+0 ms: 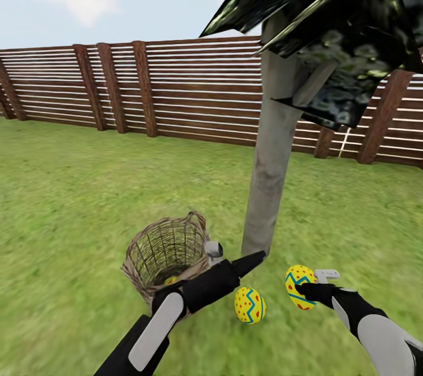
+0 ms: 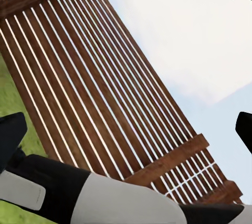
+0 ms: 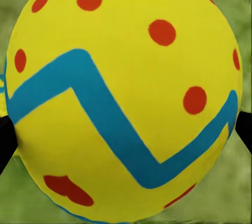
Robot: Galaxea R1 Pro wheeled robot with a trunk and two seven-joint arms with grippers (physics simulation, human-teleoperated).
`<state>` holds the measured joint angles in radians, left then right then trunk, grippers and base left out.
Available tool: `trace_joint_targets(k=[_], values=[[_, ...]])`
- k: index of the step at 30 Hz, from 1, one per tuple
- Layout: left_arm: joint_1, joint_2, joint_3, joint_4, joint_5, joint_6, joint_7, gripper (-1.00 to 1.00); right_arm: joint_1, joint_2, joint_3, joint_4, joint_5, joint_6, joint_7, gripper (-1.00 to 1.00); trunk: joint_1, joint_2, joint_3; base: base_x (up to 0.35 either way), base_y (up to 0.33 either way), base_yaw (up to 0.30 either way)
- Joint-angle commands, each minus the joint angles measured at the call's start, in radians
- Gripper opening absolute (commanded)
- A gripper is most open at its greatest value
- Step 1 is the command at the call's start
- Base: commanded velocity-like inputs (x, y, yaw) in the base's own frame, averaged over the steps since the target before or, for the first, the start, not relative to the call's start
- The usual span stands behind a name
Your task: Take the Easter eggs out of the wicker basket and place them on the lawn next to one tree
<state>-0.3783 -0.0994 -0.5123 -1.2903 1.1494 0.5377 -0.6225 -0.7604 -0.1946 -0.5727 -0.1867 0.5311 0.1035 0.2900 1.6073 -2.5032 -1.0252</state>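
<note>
The second egg [image 1: 299,286] is clamped between the right fingers [image 1: 311,290], just above the lawn [image 1: 76,188] and close to the foot of the tree [image 1: 271,176]; in the right wrist view this egg [image 3: 123,95] shows a blue zigzag and red dots. Another egg [image 1: 249,305] already lies on the grass between the basket [image 1: 166,252] and the held one, near the trunk. A yellow patch deep in the basket looks like the third egg [image 1: 171,279].

So the step in hand seems to be setting down egg two. Next: lower it to the grass beside the trunk, let go, then fetch the last one.

The left gripper [image 1: 254,259] points at the trunk's foot; whether it is open I cannot tell.

A slatted fence [image 1: 176,88] stands behind. No writing or brand is readable anywhere.
</note>
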Motion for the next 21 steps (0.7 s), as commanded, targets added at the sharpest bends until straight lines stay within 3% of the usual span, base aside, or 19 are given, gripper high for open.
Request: trace_joint_targets(k=[1,4,7,10,13,15,17,19,21], values=[[-0.001,-0.002,0.000,0.000,0.009,0.002,0.003,1.00,0.000,0.004,-0.007,-0.002,0.005,0.005,-0.014,-1.00,0.000,-0.001,-0.005,0.000,0.000,0.000],[-0.001,-0.003,-0.001,0.001,0.009,-0.002,0.004,1.00,0.000,0.007,-0.006,-0.003,0.006,0.006,-0.023,-1.00,0.002,-0.001,-0.016,0.000,0.000,0.000],[-0.001,-0.003,-0.003,0.001,0.009,-0.002,0.004,1.00,-0.003,0.013,0.028,-0.005,0.044,0.007,-0.050,-1.00,0.003,-0.002,-0.028,0.000,0.000,0.000],[-0.001,-0.004,-0.074,0.000,0.012,-0.004,0.004,1.00,-0.007,0.057,0.076,-0.005,0.078,0.003,-0.183,-1.00,0.004,-0.003,-0.040,0.000,0.000,0.000],[-0.001,-0.005,-0.095,-0.001,0.012,-0.033,0.004,1.00,-0.013,0.075,0.118,-0.005,0.082,-0.011,-0.245,-1.00,0.006,-0.003,-0.051,0.000,0.000,0.000],[-0.001,-0.005,-0.096,-0.002,0.012,-0.038,0.004,1.00,-0.016,0.089,0.123,-0.005,0.123,-0.040,-0.295,-1.00,0.006,-0.004,-0.059,0.000,0.000,0.000],[-0.001,-0.004,-0.097,-0.003,0.012,-0.039,0.004,1.00,-0.020,0.092,0.123,-0.005,0.158,-0.045,-0.303,-1.00,0.007,-0.004,-0.067,0.000,0.000,0.000],[-0.001,-0.004,-0.096,-0.003,0.012,-0.039,0.004,1.00,-0.034,0.094,0.123,-0.005,0.171,-0.046,-0.306,-1.00,0.008,-0.005,-0.074,0.000,0.000,0.000],[-0.001,-0.004,-0.096,-0.003,0.013,-0.039,0.004,1.00,-0.047,0.116,0.123,-0.003,0.176,-0.045,-0.310,-1.00,0.009,-0.005,-0.082,0.000,0.000,0.000]])
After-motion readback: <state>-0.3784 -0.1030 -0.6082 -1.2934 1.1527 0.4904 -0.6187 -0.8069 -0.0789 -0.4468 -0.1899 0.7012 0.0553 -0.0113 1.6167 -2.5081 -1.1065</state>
